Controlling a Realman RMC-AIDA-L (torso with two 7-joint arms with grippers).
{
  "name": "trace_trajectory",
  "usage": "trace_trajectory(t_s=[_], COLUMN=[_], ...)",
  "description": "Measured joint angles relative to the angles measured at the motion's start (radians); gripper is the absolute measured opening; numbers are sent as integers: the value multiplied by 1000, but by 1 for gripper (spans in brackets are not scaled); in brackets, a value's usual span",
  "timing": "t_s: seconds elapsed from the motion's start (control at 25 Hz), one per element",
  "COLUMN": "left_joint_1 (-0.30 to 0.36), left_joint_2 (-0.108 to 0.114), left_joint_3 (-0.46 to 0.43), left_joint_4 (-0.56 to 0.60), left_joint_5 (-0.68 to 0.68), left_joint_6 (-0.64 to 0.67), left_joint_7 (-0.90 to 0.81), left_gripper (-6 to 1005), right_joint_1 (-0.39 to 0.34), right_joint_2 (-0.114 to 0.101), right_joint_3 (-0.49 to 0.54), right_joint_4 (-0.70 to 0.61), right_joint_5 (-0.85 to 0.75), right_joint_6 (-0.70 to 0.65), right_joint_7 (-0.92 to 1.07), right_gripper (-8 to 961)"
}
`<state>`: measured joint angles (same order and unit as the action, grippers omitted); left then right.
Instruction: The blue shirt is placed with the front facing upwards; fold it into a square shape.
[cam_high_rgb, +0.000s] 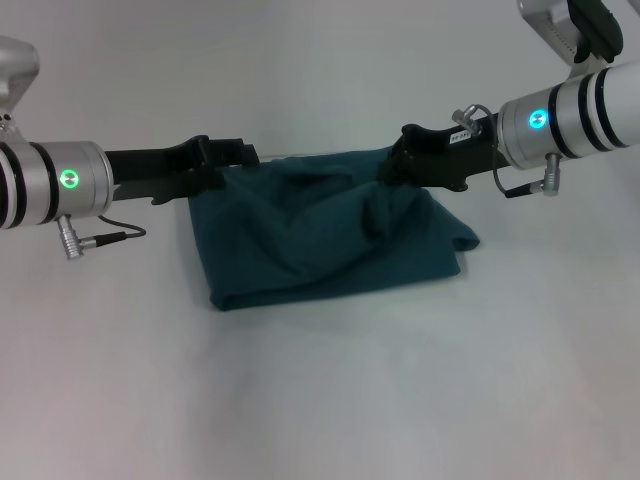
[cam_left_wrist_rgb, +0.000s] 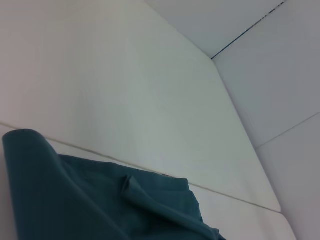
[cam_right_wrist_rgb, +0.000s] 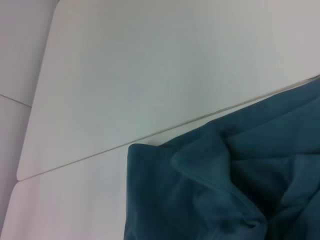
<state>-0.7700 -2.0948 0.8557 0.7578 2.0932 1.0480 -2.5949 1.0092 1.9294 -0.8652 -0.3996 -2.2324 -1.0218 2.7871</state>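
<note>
White tabletop (cam_high_rgb: 320, 400) is spreading under the whole scene, bare except for the blue shirt (cam_high_rgb: 320, 235), which is lying as a rumpled, already doubled-over bundle near the middle, toward the far side. Starting on the left, the left pincer (cam_high_rgb: 235, 160) is reaching in low from the left edge and is meeting the shirt's far left corner; its black fingers are lying against the cloth, but whether they are apart or clamped on the fabric I cannot tell. Moving across, the shirt's near edge is running fairly straight along the tabletop, while its upper layer is sagging in loose creases and no print is showing. On the right, the right pincer (cam_high_rgb: 400, 165) is coming in from the upper right and is touching the raised far right corner, where the cloth is bunching up; its state too is something I cannot tell. Judging from this, a fold looks partly made, with the shape roughly rectangular but untidy; flattening the top layer and squaring the right side, where a flap is sticking out, seem to be what is left.
</note>
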Motion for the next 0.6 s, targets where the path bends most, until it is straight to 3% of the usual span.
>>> trace_trajectory(t_s=[0.2, 0.6], left_joint_1=[0, 1], left_joint_2=[-1, -2], left_joint_3=[-2, -3], left_joint_4=[0, 0], left_joint_5=[-2, -2], left_joint_6=[0, 0], left_joint_7=[1, 0], left_gripper=[632, 632], right_joint_1=[0, 1], right_joint_2=[-2, 6], right_joint_3=[-1, -11], right_joint_4=[6, 13], right_joint_5=[-1, -1], right_joint_6=[-1, 14], right_joint_7=[1, -4], right_gripper=[104, 245])
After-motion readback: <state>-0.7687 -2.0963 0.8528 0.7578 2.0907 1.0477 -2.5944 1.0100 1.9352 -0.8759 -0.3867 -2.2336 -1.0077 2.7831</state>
